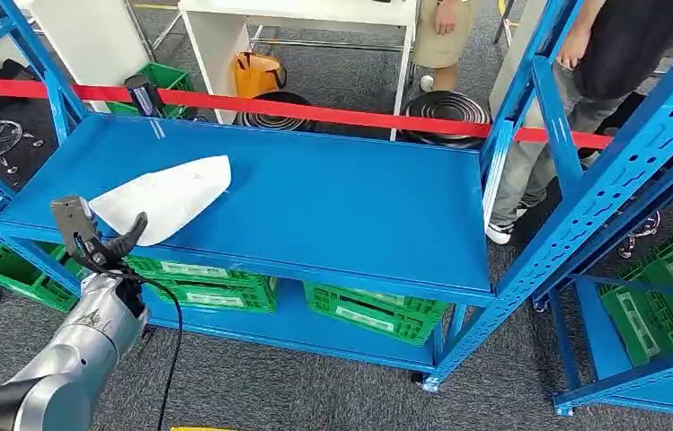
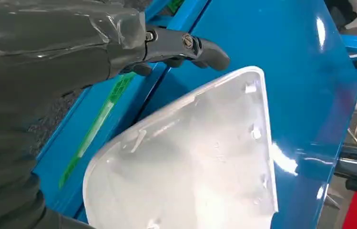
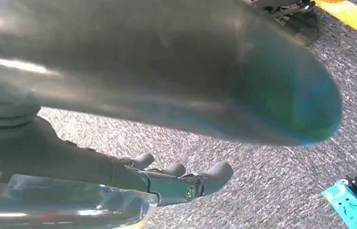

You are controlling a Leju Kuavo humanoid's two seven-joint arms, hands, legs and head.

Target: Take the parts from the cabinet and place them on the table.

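Left hand (image 1: pixel 103 247) fingers spread, holding nothing, at the shelf (image 1: pixel 332 202) front edge beside the white part (image 1: pixel 166 197).

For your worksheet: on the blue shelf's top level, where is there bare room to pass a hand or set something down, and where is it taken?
The blue shelf is bare from the white part across to the right-hand upright, and along the back edge by the red tape. It is crowded only at the front-left corner, where the white part lies and the left hand reaches in.
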